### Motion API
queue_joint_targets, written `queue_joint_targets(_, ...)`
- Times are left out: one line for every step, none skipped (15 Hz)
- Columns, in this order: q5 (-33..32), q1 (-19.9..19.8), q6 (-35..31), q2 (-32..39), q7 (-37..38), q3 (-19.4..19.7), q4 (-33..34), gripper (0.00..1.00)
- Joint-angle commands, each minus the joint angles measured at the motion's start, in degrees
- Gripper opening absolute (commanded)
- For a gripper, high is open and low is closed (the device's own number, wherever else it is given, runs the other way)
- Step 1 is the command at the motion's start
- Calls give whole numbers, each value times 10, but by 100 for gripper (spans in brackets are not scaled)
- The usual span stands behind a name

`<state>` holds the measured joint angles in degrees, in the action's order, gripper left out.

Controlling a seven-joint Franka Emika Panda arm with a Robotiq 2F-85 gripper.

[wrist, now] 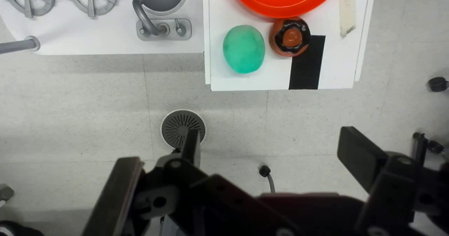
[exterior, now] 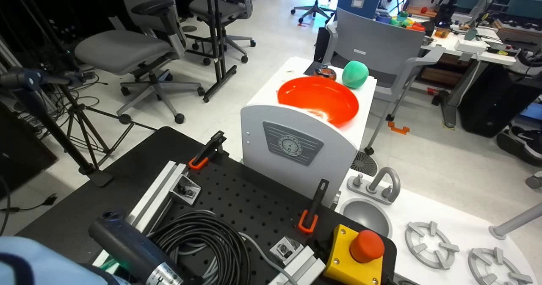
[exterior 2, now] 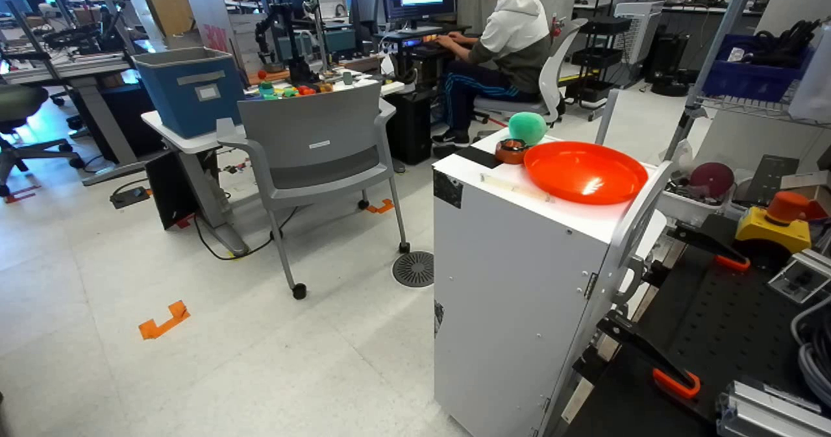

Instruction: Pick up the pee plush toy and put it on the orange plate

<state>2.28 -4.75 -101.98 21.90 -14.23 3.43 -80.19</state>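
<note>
Your pincer (wrist: 270, 152): released, jaws wide apart in yr wrist view.
Orange plate (exterior: 318, 98): on white surface (exterior: 271, 89) in an ext. view.
Green ball (exterior: 355, 74): same surface, far right corner, apart from plate, w/ brown donut (exterior: 325, 72) just left.

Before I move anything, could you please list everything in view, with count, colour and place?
Plush ball: 1, green, on the white cabinet
Plate: 1, orange, cabinet top
Donut-like object: 1, brown and black, beside plate
Strips: 2, black and beige, cabinet top
Sink: 1, grey, white counter
Faucet: 1, grey, beside sink
Burner grates: 2, grey, counter
Push button: 1, red, on yellow box
Clamps: 2, black and orange, black table
Cable coil: 1, mostly black, table
Chairs: several, mostly grey, background
Person: 1, white and dark top, background
Clutter: uncounted, mixed colours, background
Pincer: 1, black, bottom of wrist view
</note>
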Motion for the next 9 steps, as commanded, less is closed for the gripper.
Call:
queue_joint_targets(-5,-1,14,6,6,-10,9,100)
queue_joint_targets(-6,0,13,7,6,-11,8,100)
queue_joint_targets(-7,2,13,7,6,-12,8,100)
queue_joint_targets(-7,3,13,7,6,-13,7,100)
queue_joint_targets(-7,3,12,7,5,-13,7,100)
queue_joint_targets(-7,4,12,7,5,-14,7,100)
queue_joint_targets(-7,4,12,8,5,-15,7,100)
queue_joint_targets(-7,4,12,8,5,-15,8,100)
queue_joint_targets(-9,4,12,10,6,-14,9,100)
